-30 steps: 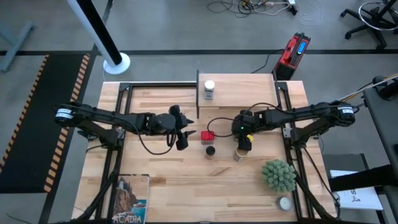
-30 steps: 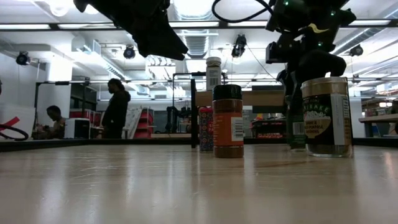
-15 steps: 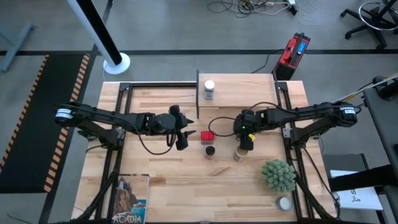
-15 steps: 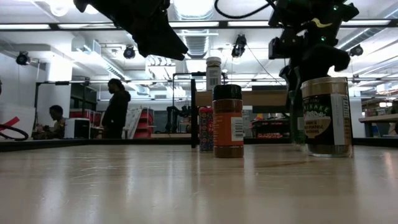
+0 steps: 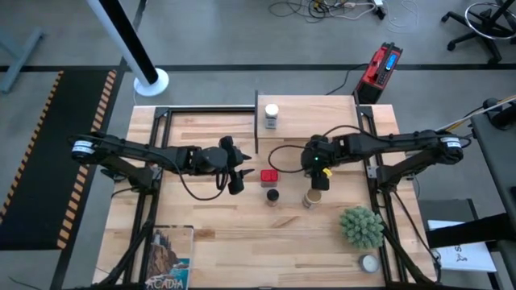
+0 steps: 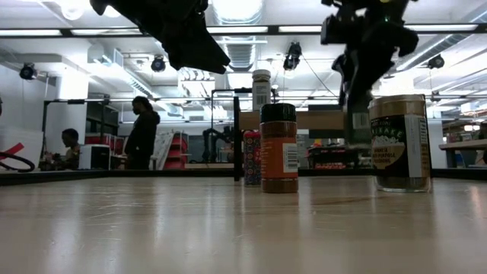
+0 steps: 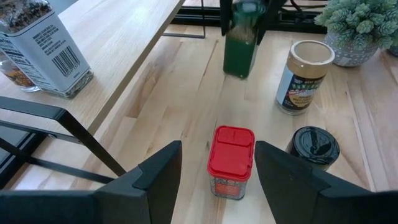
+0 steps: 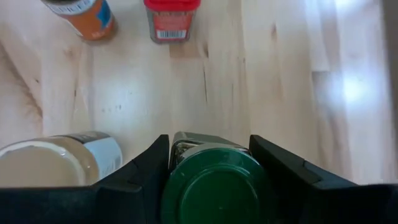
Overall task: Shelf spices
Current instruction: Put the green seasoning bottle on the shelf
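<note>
Right gripper [image 8: 211, 163] clamps the green-lidded glass spice jar [image 7: 241, 38], seemingly lifted just off the tabletop beside the tan-lidded spice jar [image 7: 303, 76] (left gripper [image 7: 214, 171] gapes empty over the red square tin [image 7: 231, 160]), next needing carriage onto the light wooden shelf [image 5: 310, 109].

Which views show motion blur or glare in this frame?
Left wrist view: the green-lidded jar held by the right gripper is smeared. Low view: that jar blurs too, under bright ceiling strips. Right wrist view: glare whitens the tabletop.
</note>
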